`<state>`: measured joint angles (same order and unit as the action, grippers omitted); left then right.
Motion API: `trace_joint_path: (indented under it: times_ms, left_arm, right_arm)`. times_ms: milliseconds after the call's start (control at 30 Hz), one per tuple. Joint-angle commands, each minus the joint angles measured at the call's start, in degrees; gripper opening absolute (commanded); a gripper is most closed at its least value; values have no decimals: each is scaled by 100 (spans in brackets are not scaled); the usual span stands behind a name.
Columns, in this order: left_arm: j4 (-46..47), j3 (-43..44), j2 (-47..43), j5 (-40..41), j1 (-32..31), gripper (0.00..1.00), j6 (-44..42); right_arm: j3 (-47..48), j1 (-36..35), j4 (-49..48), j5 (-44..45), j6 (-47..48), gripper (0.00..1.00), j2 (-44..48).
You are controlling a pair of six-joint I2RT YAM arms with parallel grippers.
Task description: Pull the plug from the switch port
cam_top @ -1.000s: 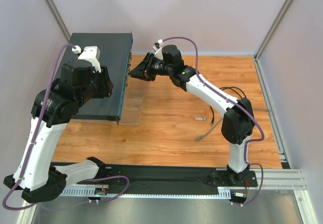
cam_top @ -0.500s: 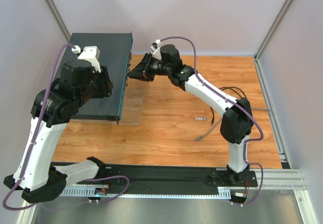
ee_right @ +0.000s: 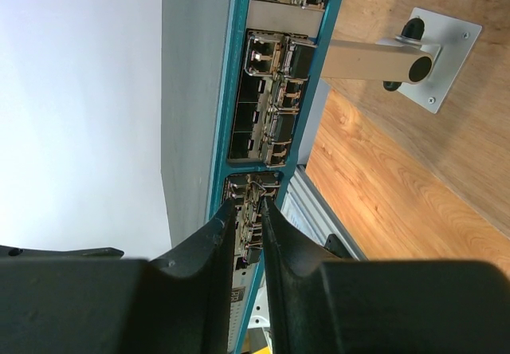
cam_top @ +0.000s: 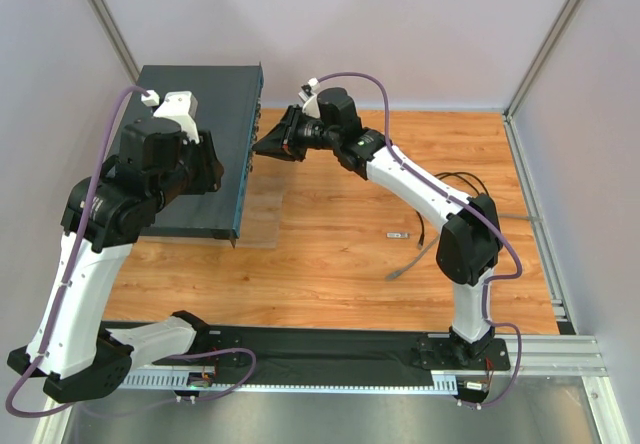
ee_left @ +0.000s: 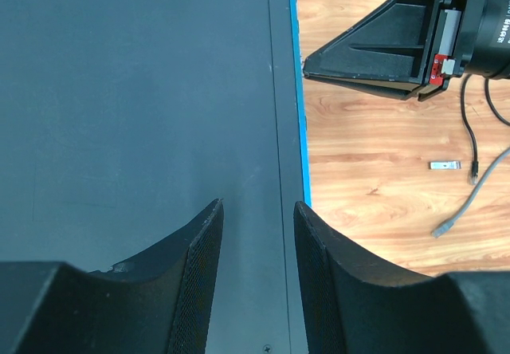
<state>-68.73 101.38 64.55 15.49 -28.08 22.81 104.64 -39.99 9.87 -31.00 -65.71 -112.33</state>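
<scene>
L arm is bending up and over the switch, which is lying flat at far-left of the table, socket face pointing right. L gripper is hovering over its top panel nr the front edge, fingers apart, nothing between them. R arm is stretching left across the table, wrist rolled sideways. R gripper is meeting the socket row, fingers nearly together, flanking a plug in a port. Can't tell if clamped.
</scene>
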Motion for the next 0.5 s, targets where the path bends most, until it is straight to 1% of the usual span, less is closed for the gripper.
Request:
trace_joint_path:
  times_ms: [0,100,300,467]
  left_arm:
    - [149,-22,-66,-81,30,49,13]
    - [149,-22,-74,-72,30,49,13]
    - [140,-31,-75,-89,39,49,13]
    - [140,-40,-75,-98,39,49,31]
  right_arm:
    - [-13,17,-160,33,59,20,-8]
    - [-31,17,-152,42,76,19,-8]
    - [-67,17,-205,33,15,15,-17]
    - [82,17,-38,50,67,13,-113]
